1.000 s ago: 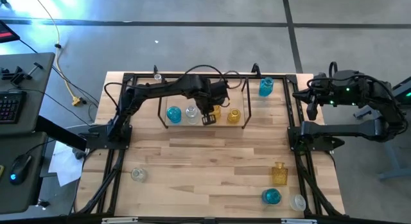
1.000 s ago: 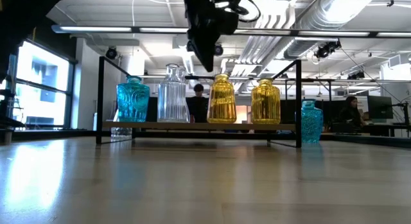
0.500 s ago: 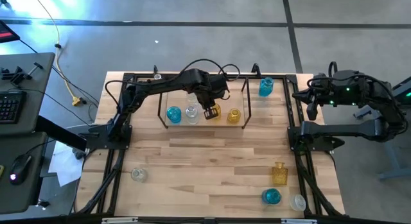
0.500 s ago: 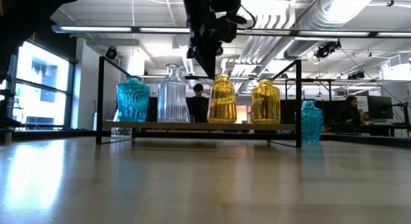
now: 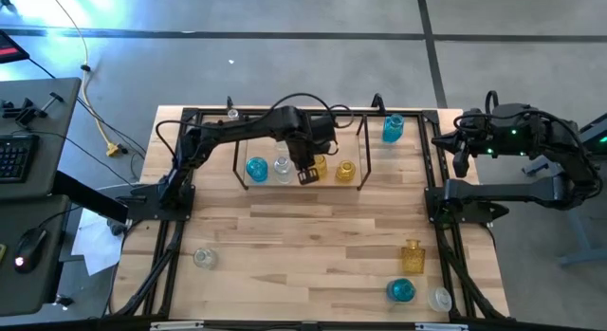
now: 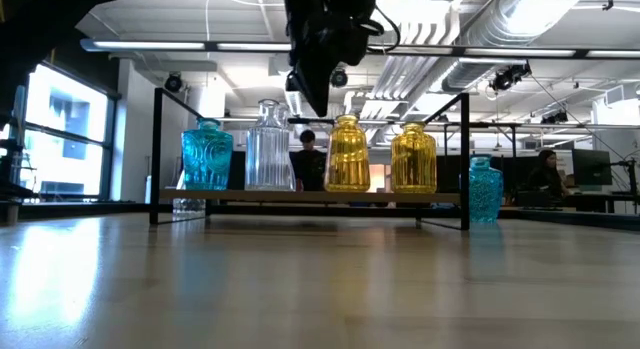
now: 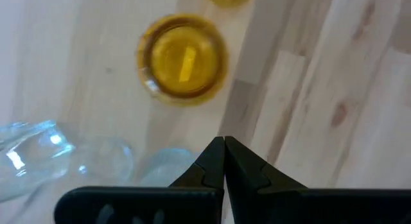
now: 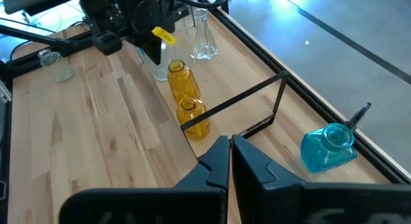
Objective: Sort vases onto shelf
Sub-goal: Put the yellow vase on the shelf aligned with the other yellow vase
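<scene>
Glass count for you: five vases on the shelf (image 5: 302, 186), six loose on the surface (image 5: 313, 246), left end effector (image 5: 306, 175) pressed together, empty above the shelved amber vase (image 5: 317, 165); right end effector (image 8: 230, 144) also closed, parked aside.

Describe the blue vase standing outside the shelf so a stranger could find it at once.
Start at the shelf, the low black-rod rack at the table's far side holding five vases. Just past its right end, beyond the rods, stands the blue vase alone on the bare wood. The shelf's own blue vase stands at the opposite end.
</scene>
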